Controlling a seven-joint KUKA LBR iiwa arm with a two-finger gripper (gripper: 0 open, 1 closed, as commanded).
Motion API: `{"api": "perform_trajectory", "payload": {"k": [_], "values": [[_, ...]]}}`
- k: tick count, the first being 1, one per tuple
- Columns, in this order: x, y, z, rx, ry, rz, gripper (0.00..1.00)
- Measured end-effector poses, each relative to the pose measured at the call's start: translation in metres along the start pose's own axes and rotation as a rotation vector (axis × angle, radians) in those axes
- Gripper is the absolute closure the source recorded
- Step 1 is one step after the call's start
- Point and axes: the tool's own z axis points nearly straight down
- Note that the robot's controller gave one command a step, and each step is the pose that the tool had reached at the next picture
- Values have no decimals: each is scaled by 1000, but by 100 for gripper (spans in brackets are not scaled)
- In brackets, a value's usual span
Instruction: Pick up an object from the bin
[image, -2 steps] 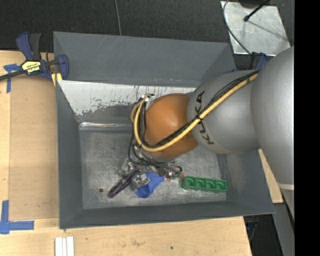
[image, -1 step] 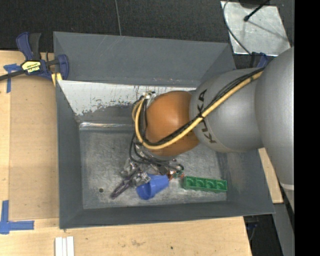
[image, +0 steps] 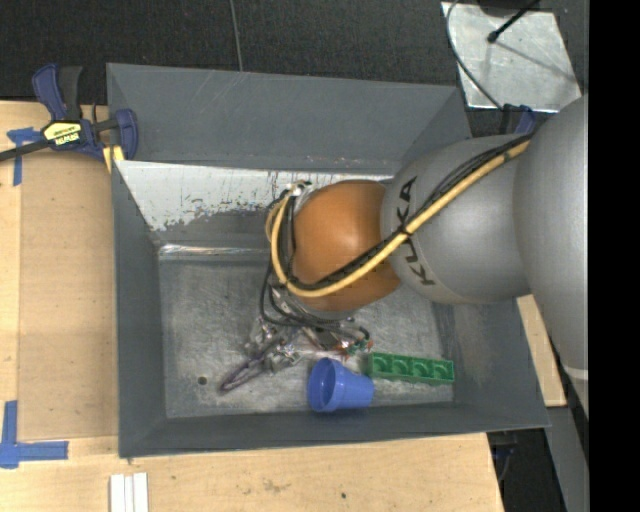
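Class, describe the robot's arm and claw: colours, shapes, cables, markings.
The arm has rounded silver-grey links, one marked KUKA in dark letters. An orange dome cover caps the wrist. A yellow cable runs along the arm and loops round the cover. The claw beneath looks dark, with thin wires.

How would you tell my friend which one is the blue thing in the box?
Look in the grey bin, near its front wall, below the arm's orange cover. A small blue cup lies there on its side, between a dark tangled thing and a green block. It's the only blue, round one.
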Motion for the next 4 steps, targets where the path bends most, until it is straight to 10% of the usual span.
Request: {"api": "perform_trajectory", "payload": {"k": [4], "values": [[1,0,-38,-2,10,3,100]]}}
